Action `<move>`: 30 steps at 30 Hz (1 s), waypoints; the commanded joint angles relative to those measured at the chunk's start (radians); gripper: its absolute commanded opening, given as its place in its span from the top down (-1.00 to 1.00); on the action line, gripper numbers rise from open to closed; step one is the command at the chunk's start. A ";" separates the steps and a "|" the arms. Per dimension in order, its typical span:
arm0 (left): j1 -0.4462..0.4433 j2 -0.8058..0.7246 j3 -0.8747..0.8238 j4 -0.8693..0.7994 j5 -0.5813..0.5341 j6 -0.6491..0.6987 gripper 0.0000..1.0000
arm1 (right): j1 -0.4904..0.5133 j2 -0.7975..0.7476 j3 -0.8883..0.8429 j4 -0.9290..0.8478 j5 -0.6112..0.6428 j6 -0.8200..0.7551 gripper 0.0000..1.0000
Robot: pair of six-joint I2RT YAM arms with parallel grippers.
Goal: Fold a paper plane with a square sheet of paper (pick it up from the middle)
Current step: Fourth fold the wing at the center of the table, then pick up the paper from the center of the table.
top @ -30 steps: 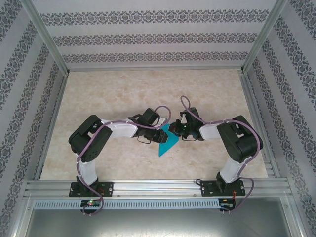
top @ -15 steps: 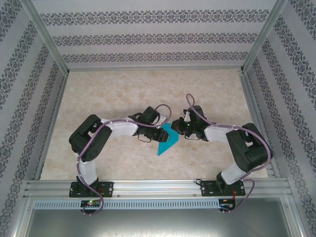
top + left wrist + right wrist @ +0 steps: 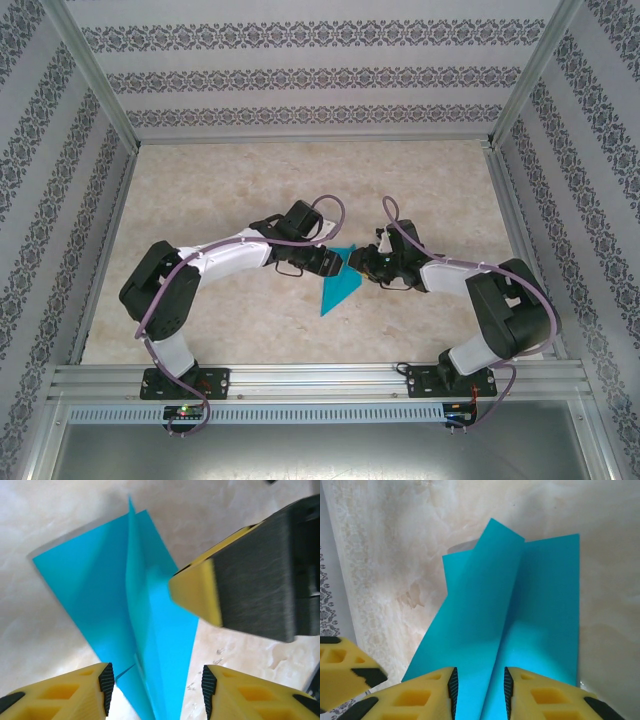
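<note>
Paper plane (image 3: 338,290) of bright cyan-blue colour lies on the table (image 3: 240,180), about in the middle from left to right and somewhat toward the near side. Its sharp tip points to the near left. Its wide end is on the far side, between the two end effectors. The left end effector (image 3: 336,262) reaches in from the left and the right end effector (image 3: 362,266) from the right, and they are close to each other over this wide end.

In the left wrist view the left end effector (image 3: 156,687) is about half open. Its black pads (image 3: 106,682) stand well apart on either side of the raised middle fold of the paper plane and do not press it. One yellow finger (image 3: 197,592) of the right end effector is just above the paper there.

In the right wrist view the right end effector (image 3: 480,690) is open only a little. The middle fold passes through the narrow gap between its jaws. I cannot tell if they touch the paper.
</note>
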 commanded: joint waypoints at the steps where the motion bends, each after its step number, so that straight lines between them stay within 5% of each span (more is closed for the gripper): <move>1: 0.018 0.012 -0.019 -0.031 0.004 -0.008 -0.06 | -0.011 -0.033 -0.012 0.003 -0.017 -0.022 0.31; 9: 0.018 0.088 -0.027 0.050 0.125 -0.056 0.05 | -0.026 -0.054 -0.030 0.005 -0.020 -0.023 0.27; 22: 0.019 0.121 -0.018 0.076 0.189 -0.080 0.85 | -0.039 -0.075 -0.074 0.051 -0.043 0.003 0.22; 30: 0.058 0.097 -0.058 0.161 0.275 -0.137 0.94 | -0.010 -0.040 -0.100 0.202 -0.069 0.098 0.10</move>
